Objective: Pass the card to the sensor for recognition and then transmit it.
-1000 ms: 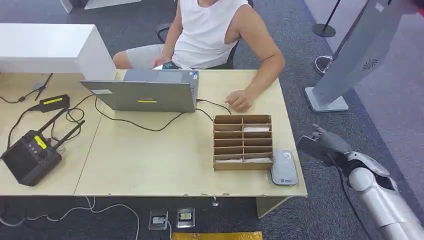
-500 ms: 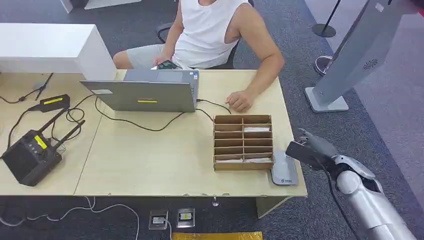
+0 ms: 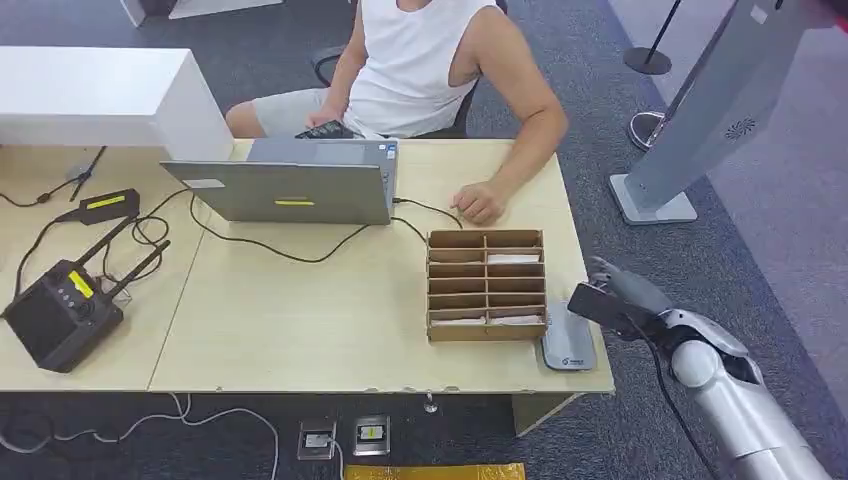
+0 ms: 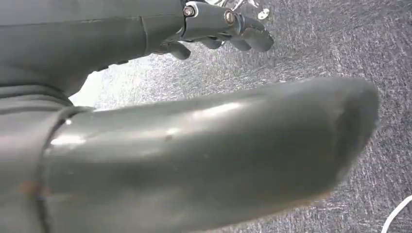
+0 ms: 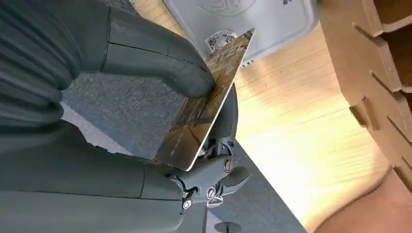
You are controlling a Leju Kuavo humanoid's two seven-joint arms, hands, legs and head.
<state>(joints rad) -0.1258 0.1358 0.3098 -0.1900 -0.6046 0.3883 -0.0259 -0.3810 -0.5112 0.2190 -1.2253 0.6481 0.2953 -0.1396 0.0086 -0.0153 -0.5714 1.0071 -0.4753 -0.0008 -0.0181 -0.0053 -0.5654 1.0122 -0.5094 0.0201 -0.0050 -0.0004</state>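
One right hand (image 5: 145,97), fingers (image 5: 160,63) pinching card (image 5: 204,102)

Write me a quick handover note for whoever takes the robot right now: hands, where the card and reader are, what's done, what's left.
Right hand: holds the card between thumb and fingers, at the table's right edge by the grey card reader.
Left hand: hanging over the carpet, nothing in it, fingers curled.
Card reader lies flat on the table, beside the cardboard slot organizer. A seated person's hand rests on the table beyond the organizer.
Done: card picked up and brought next to the reader.
Left: hold the card over the reader for recognition, then pass it on, likely to the person.
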